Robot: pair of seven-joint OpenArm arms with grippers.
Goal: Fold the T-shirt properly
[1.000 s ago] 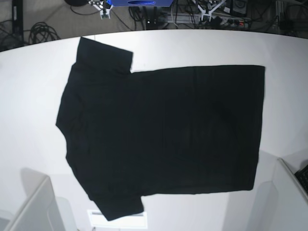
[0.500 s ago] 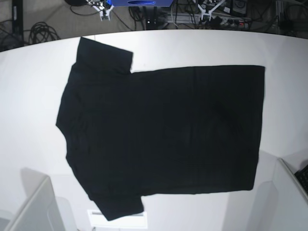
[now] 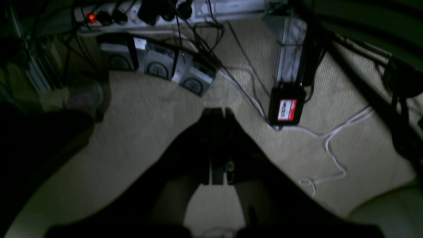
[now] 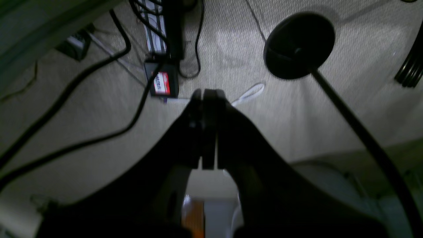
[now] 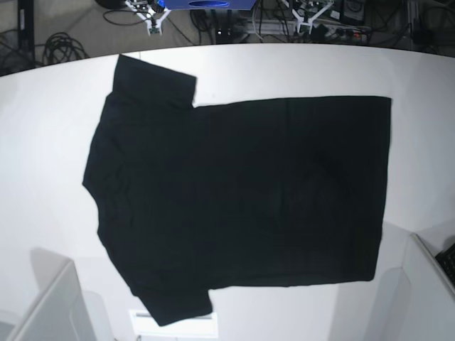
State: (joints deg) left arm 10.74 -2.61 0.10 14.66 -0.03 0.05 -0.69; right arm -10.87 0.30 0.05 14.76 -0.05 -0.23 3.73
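The T-shirt (image 5: 242, 192) lies flat on the white table (image 5: 43, 142), plain black side up, with its collar end to the left and its hem to the right. One sleeve points to the far edge and the other to the near edge. Both arms hang beyond the table's far edge, well away from the cloth. My left gripper (image 3: 218, 114) is shut over the carpet, with nothing between its fingers, and shows small in the base view (image 5: 307, 13). The right gripper (image 4: 206, 94) is shut and empty too, and appears at the top left of the base view (image 5: 151, 15).
Grey bin walls rise at the near left (image 5: 50, 305) and near right (image 5: 426, 284) corners. On the carpet below the grippers are cables, a power strip (image 3: 172, 10), a black box with a red label (image 3: 286, 107) and a round black stand base (image 4: 299, 44).
The left gripper has closed its fingers. The right gripper shifted slightly at the far edge. The T-shirt has not moved.
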